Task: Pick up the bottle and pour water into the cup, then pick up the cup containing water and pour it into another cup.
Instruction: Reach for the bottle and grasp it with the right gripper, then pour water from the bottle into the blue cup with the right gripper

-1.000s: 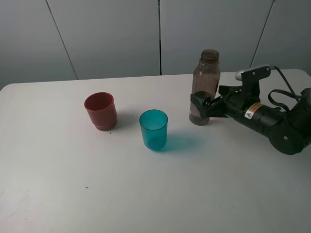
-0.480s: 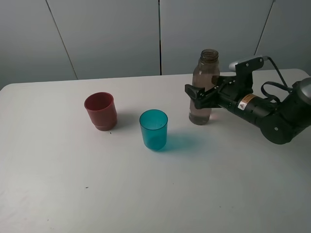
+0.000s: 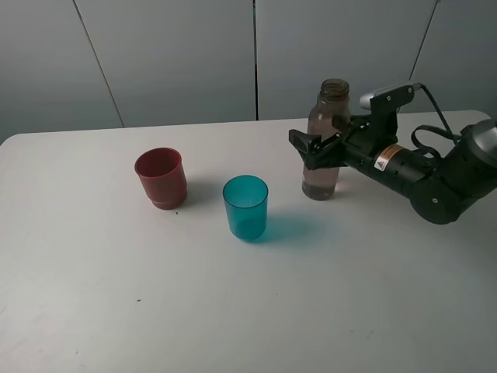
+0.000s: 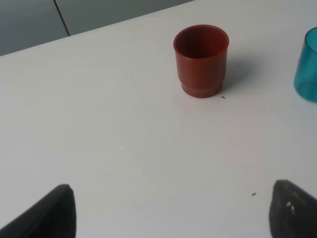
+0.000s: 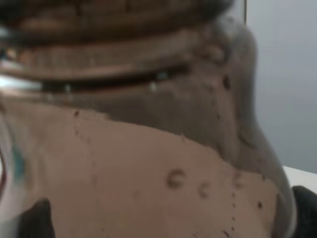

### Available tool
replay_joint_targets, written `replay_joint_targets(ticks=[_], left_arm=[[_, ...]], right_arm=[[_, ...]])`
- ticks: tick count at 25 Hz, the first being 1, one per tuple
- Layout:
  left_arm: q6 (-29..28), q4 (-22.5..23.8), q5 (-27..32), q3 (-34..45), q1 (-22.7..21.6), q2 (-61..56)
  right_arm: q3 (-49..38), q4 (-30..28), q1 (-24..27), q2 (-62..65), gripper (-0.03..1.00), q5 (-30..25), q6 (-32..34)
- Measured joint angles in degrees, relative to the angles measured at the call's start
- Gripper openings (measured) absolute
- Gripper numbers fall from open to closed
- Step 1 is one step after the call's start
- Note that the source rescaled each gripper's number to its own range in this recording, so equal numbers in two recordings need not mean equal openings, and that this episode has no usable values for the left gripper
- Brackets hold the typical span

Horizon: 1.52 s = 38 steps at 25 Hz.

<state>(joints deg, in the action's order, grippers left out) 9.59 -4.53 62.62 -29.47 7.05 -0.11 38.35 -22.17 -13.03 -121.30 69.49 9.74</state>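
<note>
The smoky grey-brown bottle (image 3: 320,179) stands upright and uncapped at the back right of the white table, with some water in it. My right gripper (image 3: 312,149) is open, with its fingers on either side of the bottle's upper body. The bottle fills the right wrist view (image 5: 148,163), and the dark fingertips (image 5: 34,220) show at its lower corners. The teal cup (image 3: 245,207) stands in the middle, left of the bottle. The red cup (image 3: 161,178) stands further left. My left gripper (image 4: 173,213) is open and empty above the table, short of the red cup (image 4: 200,59). The teal cup's edge (image 4: 307,67) also shows there.
The white table (image 3: 233,311) ends at a grey panelled wall (image 3: 178,54) behind the bottle. The right arm (image 3: 435,179) stretches in from the right edge, just above the table.
My right gripper has slid up the bottle a little, to its upper body. The bottle and both cups have stayed in place.
</note>
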Motion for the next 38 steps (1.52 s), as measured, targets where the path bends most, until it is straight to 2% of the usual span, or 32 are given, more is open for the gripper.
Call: replay_joint_targets(ticks=[6,7,8,9,10,11,12,28,31,38], left_arm=[[0.0,0.0,0.0,0.0,0.0,0.0],[0.0,0.0,0.0,0.0,0.0,0.0],[0.0,0.0,0.0,0.0,0.0,0.0],[0.0,0.0,0.0,0.0,0.0,0.0],[0.0,0.0,0.0,0.0,0.0,0.0],[0.0,0.0,0.0,0.0,0.0,0.0],[0.0,0.0,0.0,0.0,0.0,0.0],[-0.1,0.0,0.0,0.0,0.0,0.0],[-0.1,0.0,0.0,0.0,0.0,0.0],[-0.1,0.0,0.0,0.0,0.0,0.0]], right_arm=[[0.0,-1.2,0.0,0.0,1.0,0.0,1.2],[0.0,-1.3,0.0,0.0,0.97,0.0,1.4],[0.0,-1.3,0.0,0.0,0.84,0.0,1.5],[0.0,-1.3,0.0,0.0,0.6,0.0,1.5],[0.0,-1.3,0.0,0.0,0.27,0.0,1.5],[0.0,-1.3,0.0,0.0,0.05,-0.2,1.5],[0.0,-1.2,0.0,0.0,0.0,-0.2,1.7],[0.0,-1.3,0.0,0.8,0.0,-1.5,1.6],[0.0,-1.3,0.0,4.9,0.0,-7.5,-0.3],[-0.1,-3.0,0.0,17.0,0.0,-30.6,-13.8]])
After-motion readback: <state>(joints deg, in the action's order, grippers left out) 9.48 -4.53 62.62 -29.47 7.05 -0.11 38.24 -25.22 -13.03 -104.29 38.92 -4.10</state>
